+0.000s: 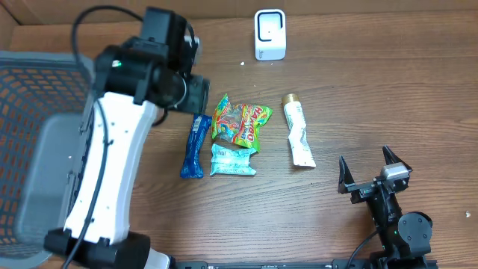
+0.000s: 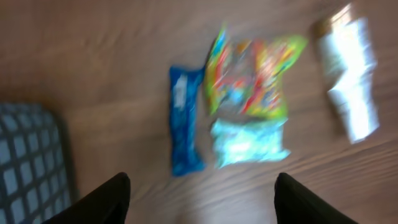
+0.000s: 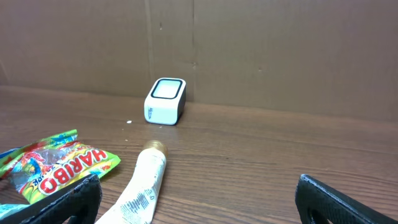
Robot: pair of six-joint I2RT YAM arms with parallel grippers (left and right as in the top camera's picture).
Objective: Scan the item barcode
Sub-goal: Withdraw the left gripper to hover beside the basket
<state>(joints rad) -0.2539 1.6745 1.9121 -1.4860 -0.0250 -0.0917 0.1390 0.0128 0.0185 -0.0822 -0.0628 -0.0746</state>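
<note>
Four items: blue bar [image 1: 194,146], Haribo bag [image 1: 240,123], teal packet [image 1: 232,160], tube [image 1: 299,134] flat on table [image 1: 373,90], none lifted
My left claw [image 2: 200,186]: spread, empty, above them; blurred, perhaps nearest the bar
My right claw [image 3: 199,193]: spread, idle
Scanner [image 1: 269,34]: well apart; scan not yet done

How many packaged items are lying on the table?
4: blue bar at left, Haribo bag beside it, teal packet at the bag's near end, white tube at right. The left arm may hide others.

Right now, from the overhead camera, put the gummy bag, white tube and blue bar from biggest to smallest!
1. gummy bag
2. white tube
3. blue bar
The tube and bar look nearly alike, so their order is unsure.
</note>
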